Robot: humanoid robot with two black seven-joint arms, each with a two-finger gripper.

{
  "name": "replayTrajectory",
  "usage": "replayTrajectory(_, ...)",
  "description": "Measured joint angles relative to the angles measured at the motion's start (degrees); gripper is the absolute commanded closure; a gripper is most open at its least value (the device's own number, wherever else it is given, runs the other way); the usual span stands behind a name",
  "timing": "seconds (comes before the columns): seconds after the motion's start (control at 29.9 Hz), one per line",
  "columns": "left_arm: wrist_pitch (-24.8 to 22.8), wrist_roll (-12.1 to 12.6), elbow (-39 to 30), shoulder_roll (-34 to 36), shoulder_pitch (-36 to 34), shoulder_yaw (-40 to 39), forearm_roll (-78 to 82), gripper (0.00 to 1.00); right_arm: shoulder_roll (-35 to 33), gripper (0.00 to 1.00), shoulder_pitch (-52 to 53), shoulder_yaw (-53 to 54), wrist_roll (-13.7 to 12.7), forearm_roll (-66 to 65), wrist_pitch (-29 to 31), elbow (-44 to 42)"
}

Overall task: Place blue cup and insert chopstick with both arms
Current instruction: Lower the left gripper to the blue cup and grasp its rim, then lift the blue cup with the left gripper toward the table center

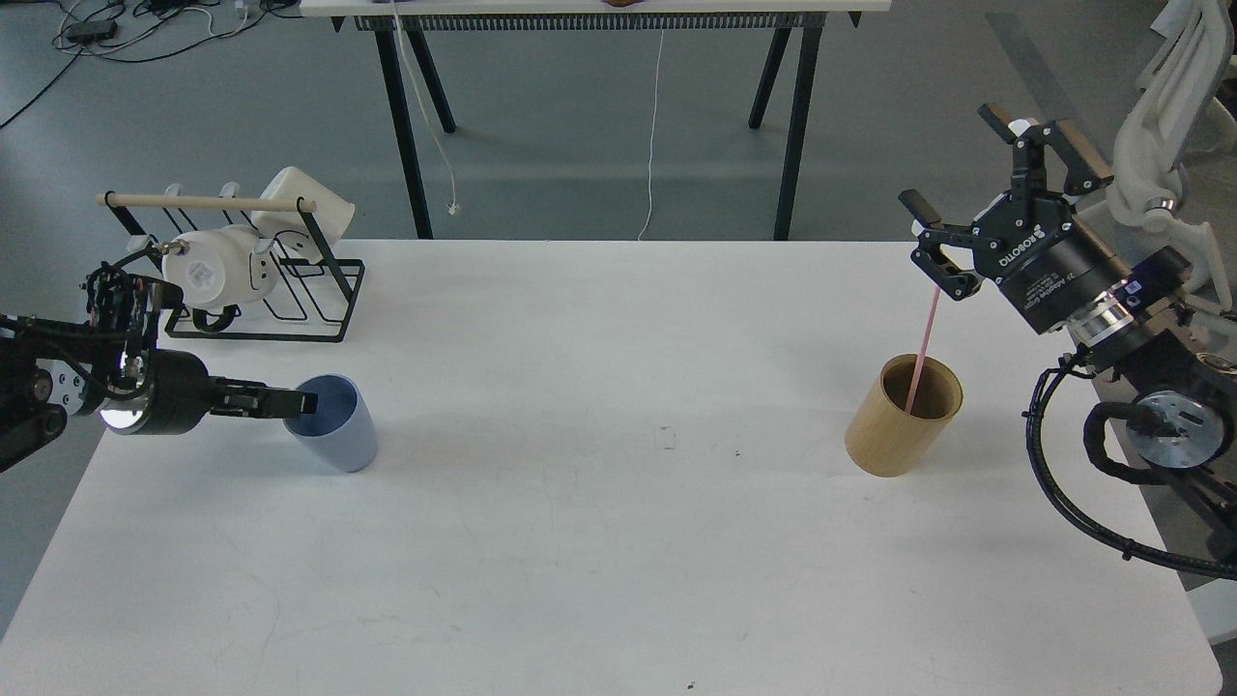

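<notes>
Left of frame: left gripper (290, 400) fingers pinch the blue cup's (335, 422) rim; light, smooth, likely slippery. Right: chopstick (923, 350), thin and stiff, stands in wooden holder (904, 430); right gripper (995, 188) spread beside its top.

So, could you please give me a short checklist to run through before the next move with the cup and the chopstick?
1. Left gripper on the blue cup: fingertips reach the rim, but whether they clamp it cannot tell.
2. Blue cup upright on the table: ok, mouth up.
3. Chopstick accessible: ok, it stands leaning in the wooden holder, top end up by the right gripper.
4. Right gripper ready to grasp: ok, fingers spread wide, nothing held.
5. Chopstick between the right fingers: not ok, its top sits beside the lower finger.
6. Path between holder and cup: ok, bare tabletop.
</notes>
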Motion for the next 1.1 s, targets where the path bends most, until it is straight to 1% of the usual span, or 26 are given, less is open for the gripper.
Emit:
replayTrajectory(0.1,0.1,0.0,0.0,0.0,0.4,-0.2,0.0,0.51,0.0,0.01,0.0,0.0,0.0,0.0,0.0,0.0)
replayTrajectory(0.13,0.2,0.0,0.0,0.0,0.4,-0.3,-0.1,0.62,0.0,0.01,0.0,0.0,0.0,0.0,0.0,0.0)
replayTrajectory(0.17,0.2,0.0,0.0,0.0,0.4,-0.3,-0.1,0.85,0.0,0.01,0.0,0.0,0.0,0.0,0.0,0.0)
replayTrajectory(0.2,0.3,0.0,0.0,0.0,0.4,-0.3,-0.1,0.93,0.0,0.01,0.0,0.0,0.0,0.0,0.0,0.0)
replayTrajectory(0.27,1.3,0.0,-0.1,0.0,0.5,-0.4,-0.1,1.0,0.0,0.01,0.0,0.0,0.0,0.0,0.0,0.0)
replayTrajectory(0.37,3.8,0.0,-0.5,0.0,0.5,-0.4,-0.4,1.0,0.0,0.01,-0.1,0.0,0.0,0.0,0.0,0.0)
replayTrajectory(0.43,4.5,0.0,-0.6,0.1,0.5,-0.5,-0.5,1.0,0.0,0.01,-0.1,0.0,0.0,0.0,0.0,0.0)
replayTrajectory(0.67,4.8,0.0,-2.3,0.4,0.3,-1.7,-0.9,1.0,-0.1,0.01,-0.1,0.1,0.0,0.0,0.0,-0.1)
replayTrajectory(0.74,4.7,0.0,-4.1,0.8,0.2,-3.2,-1.0,1.0,-0.2,0.02,-0.1,0.2,0.0,0.0,0.0,-0.1)
replayTrajectory(0.8,4.2,0.0,-7.4,1.5,0.0,-5.6,-1.4,1.0,-0.3,0.01,-0.1,0.2,0.0,0.0,0.0,-0.1)
replayTrajectory(0.97,0.5,0.0,-15.5,3.8,-2.5,-11.1,-3.6,1.0,-0.7,0.02,-0.1,0.5,0.0,0.0,0.0,-0.3)
replayTrajectory(1.04,-0.4,0.0,-17.5,3.1,-5.0,-11.6,-4.5,1.0,-0.8,0.02,0.0,1.5,0.0,0.0,0.0,-1.2)
replayTrajectory(1.1,-1.1,0.0,-17.9,0.4,-7.5,-11.3,-5.0,1.0,-0.8,0.02,0.1,3.5,0.0,0.1,0.0,-2.1)
